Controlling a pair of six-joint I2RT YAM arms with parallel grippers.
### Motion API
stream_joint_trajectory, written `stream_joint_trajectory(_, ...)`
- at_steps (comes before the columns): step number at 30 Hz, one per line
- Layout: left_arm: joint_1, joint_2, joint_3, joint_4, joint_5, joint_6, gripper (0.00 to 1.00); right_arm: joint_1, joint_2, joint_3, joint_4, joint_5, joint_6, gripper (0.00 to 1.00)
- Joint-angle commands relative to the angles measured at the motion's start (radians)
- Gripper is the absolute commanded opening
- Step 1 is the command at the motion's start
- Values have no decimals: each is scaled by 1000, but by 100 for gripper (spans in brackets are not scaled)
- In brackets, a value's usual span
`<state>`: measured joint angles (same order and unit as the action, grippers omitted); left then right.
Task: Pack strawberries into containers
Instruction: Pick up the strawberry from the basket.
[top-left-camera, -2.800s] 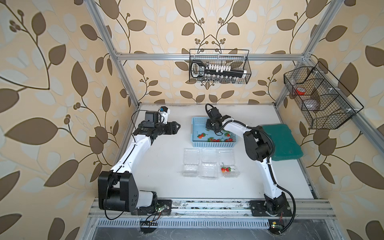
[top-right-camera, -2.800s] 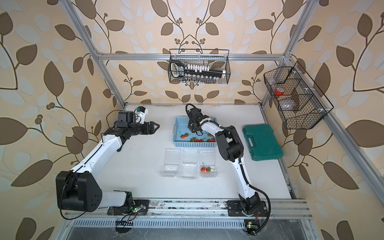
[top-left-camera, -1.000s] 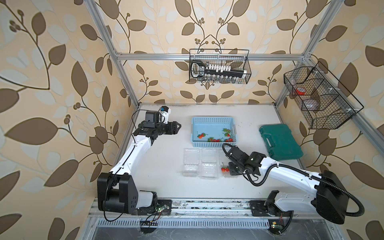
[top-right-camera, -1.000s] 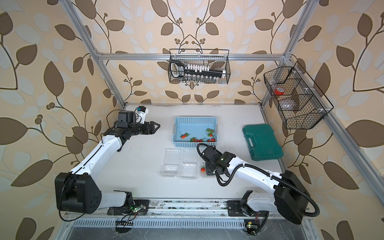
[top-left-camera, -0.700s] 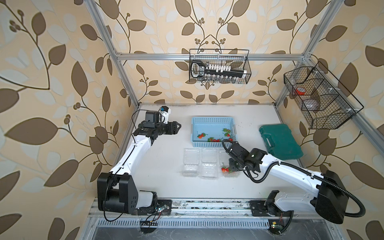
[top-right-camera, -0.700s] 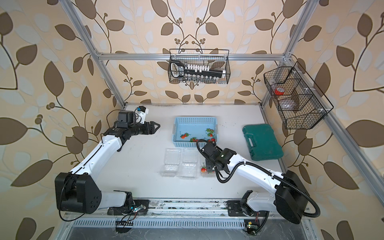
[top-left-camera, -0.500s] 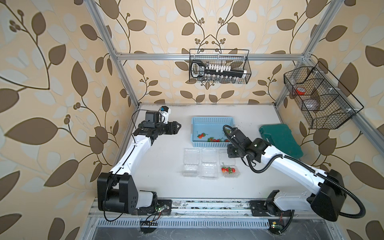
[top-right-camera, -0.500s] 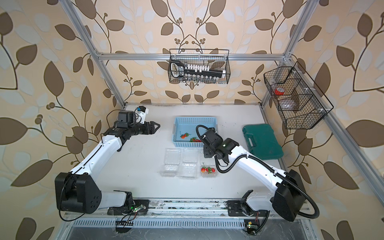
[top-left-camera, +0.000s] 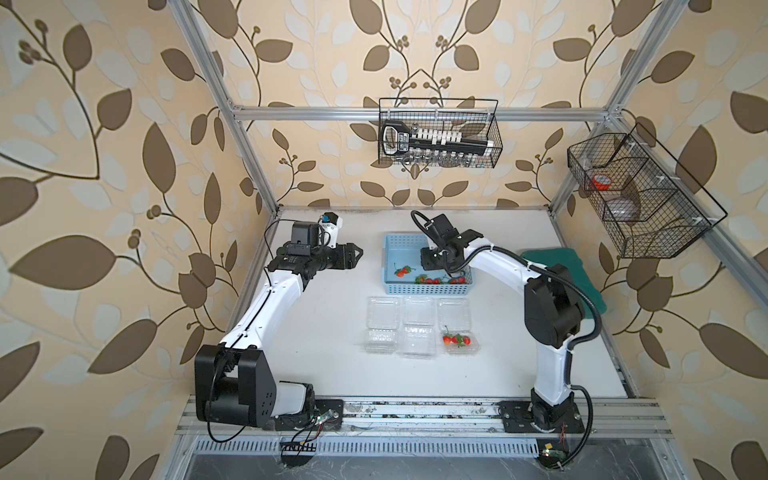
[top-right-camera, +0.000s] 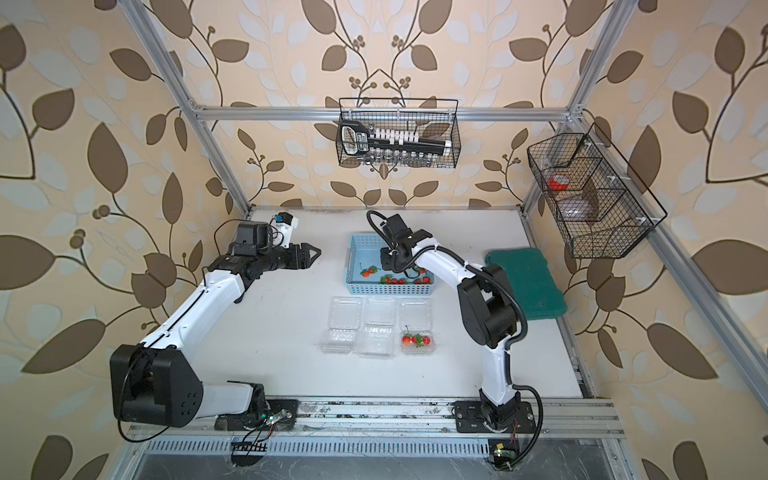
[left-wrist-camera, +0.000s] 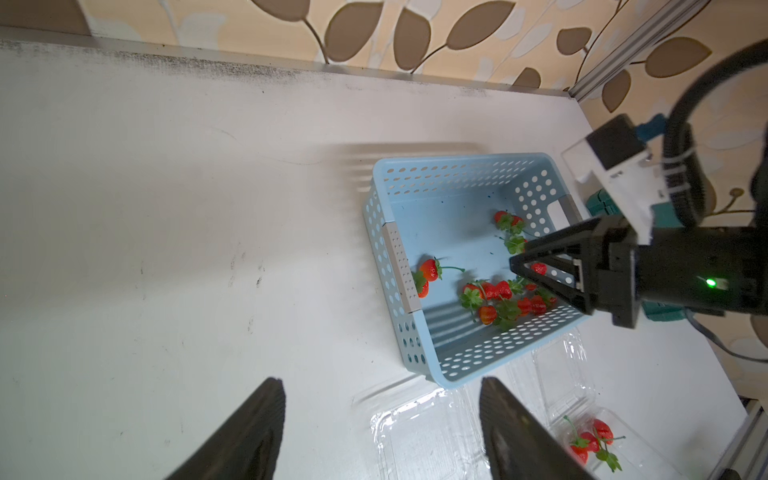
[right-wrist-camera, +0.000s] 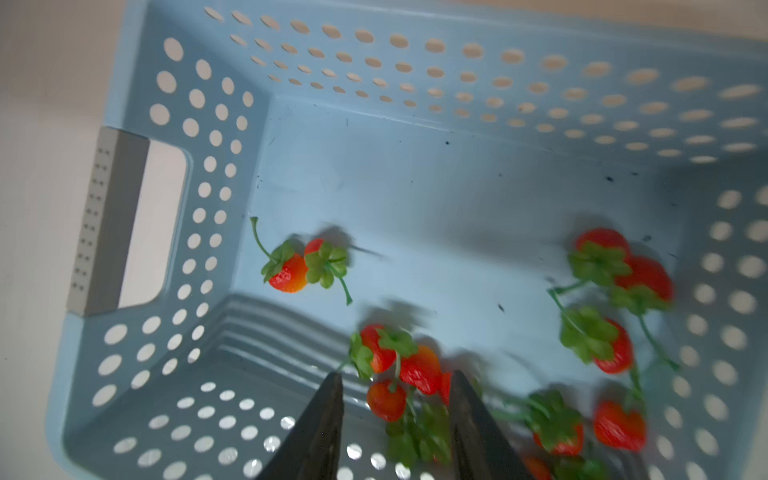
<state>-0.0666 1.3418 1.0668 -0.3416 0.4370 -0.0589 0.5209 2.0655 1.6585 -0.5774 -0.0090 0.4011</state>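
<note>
The right jaws stand partly open over the blue basket (top-left-camera: 405, 243), tips down well above its floor, gripping nothing. A clump of strawberries (right-wrist-camera: 399, 365) lies just ahead of the tips and partly in the gap between them. Their leafy caps are turned different ways and their stems are tangled together. Farther ahead, toward the basket's handled end wall, two berries (right-wrist-camera: 305, 266) lie touching, caps together. One thin stem curves away from the jaws and the other comes back toward them. More berries (right-wrist-camera: 611, 316) are scattered off to the outer side of one finger (right-wrist-camera: 469, 415), near the opposite end wall, with their stems trailing along the floor.

The left jaws hover open and empty above the bare bench (top-left-camera: 332, 324), pointing at the basket's near end, well apart from it.

The three containers (top-left-camera: 419, 343) sit in a row on the bench beside the basket's long wall. Each lies open, its lid toward the basket. The one nearest the right arm holds a few strawberries (top-right-camera: 415, 340) lying close together, with one stem sticking out toward the basket.
</note>
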Motion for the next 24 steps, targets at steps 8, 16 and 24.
stream_joint_trajectory(8,-9,9,34,-7,-3,11,75,-33,214,145,65,-229,20,42)
stream_joint_trajectory(16,-8,17,38,-9,-3,13,75,-36,251,152,80,-264,32,41)
stream_joint_trajectory(24,-10,10,36,-8,-4,13,75,-37,250,144,102,-279,51,20)
